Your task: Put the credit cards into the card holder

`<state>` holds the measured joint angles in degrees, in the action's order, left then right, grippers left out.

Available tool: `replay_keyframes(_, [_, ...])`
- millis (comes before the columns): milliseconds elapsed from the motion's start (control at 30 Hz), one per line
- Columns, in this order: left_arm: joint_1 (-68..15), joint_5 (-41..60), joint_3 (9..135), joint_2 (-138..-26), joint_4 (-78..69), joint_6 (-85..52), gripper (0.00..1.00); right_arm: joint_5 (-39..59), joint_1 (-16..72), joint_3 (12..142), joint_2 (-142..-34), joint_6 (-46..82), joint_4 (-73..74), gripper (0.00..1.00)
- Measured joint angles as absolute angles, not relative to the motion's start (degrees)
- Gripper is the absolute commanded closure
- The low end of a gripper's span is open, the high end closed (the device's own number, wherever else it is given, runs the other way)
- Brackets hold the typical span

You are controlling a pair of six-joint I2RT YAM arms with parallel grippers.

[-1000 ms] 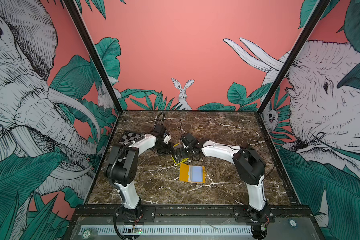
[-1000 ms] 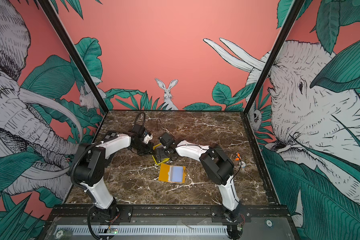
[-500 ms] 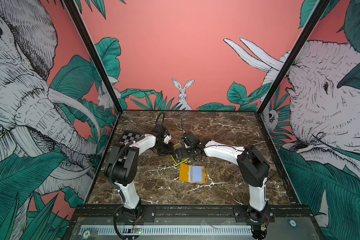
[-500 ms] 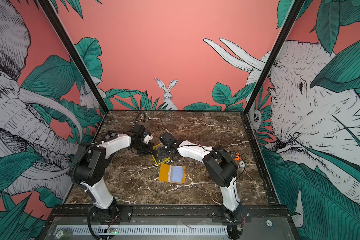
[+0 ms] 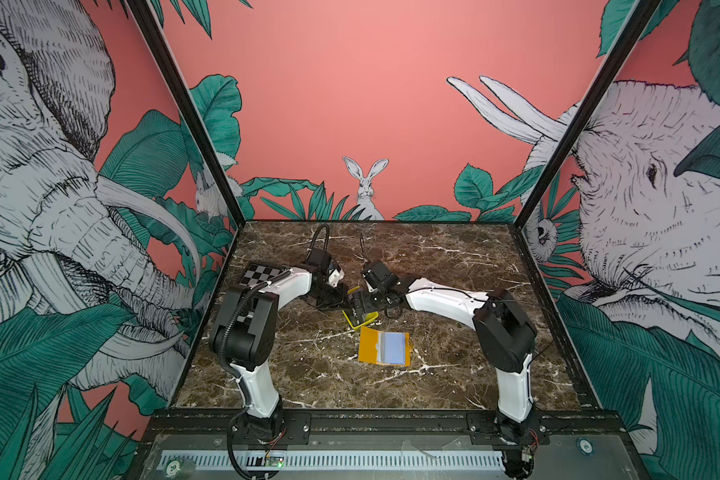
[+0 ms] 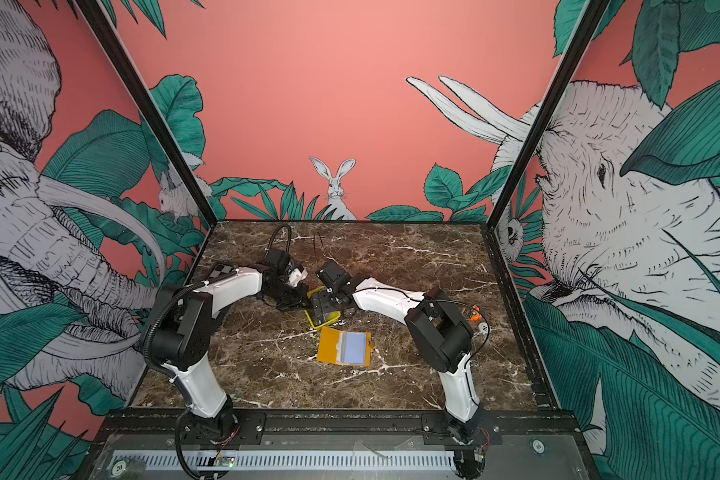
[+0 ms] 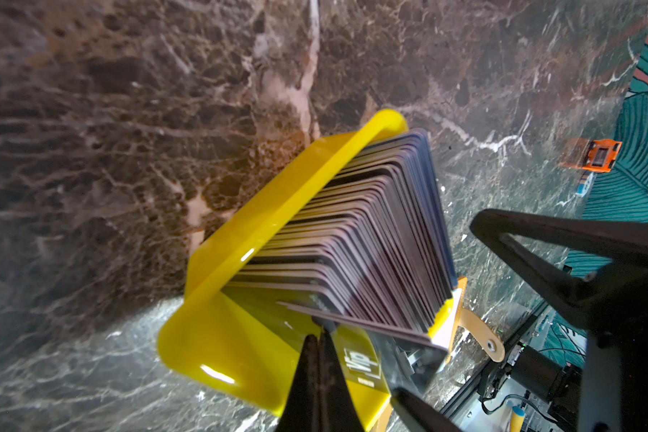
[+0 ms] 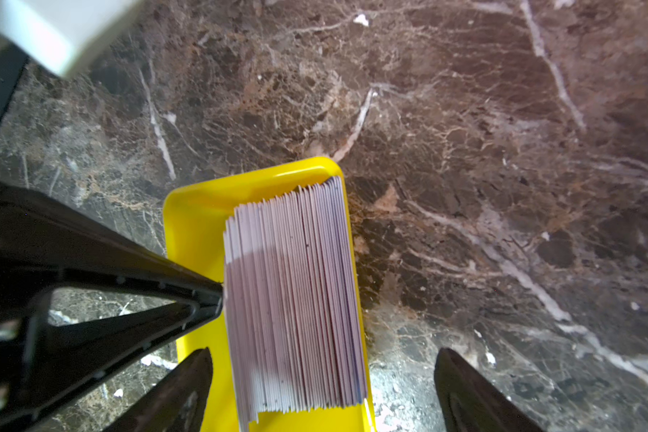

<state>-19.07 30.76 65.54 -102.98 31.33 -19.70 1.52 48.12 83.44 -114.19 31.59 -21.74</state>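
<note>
The credit cards (image 7: pixel 371 239) stand on edge as a thick stack in a bright yellow tray (image 7: pixel 232 336), grey edges up (image 8: pixel 296 299). My left gripper (image 7: pixel 320 336) is shut, and its tips touch the edge of the end card, which leans away from the stack. In the right wrist view the left gripper's fingertips (image 8: pixel 214 295) press against the stack's side. My right gripper (image 8: pixel 322 359) is open and straddles the stack and the tray's wall. The card holder (image 5: pixel 385 347) (image 6: pixel 344 347) lies open on the marble just in front of the tray, clear sleeve up.
Both top views show the yellow tray (image 5: pixel 362 322) (image 6: pixel 329 320) mid-table between the two grippers (image 5: pixel 341 297) (image 5: pixel 360 305). A checkerboard plate (image 5: pixel 262 274) lies at the back left. A small orange object (image 6: pixel 474 312) sits near the right wall. The table (image 5: pixel 454 257) is dark marble.
The right arm's elbow has shifted slightly outwards to the right. Both grippers have stayed at the tray, with their jaws unchanged.
</note>
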Motion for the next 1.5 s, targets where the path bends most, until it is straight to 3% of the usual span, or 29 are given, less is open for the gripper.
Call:
replay_keyframes(633, [-19.1, 29.1, 65.5, -102.9, 31.3, -19.7, 1.00, 2.0, 48.0, 89.9, -120.1, 31.0, -22.8, 0.09])
replay_keyframes(1500, [-19.1, 29.4, 65.5, -102.9, 31.3, -19.7, 1.00, 0.4, 47.9, 84.4, -115.2, 28.9, -23.5, 0.09])
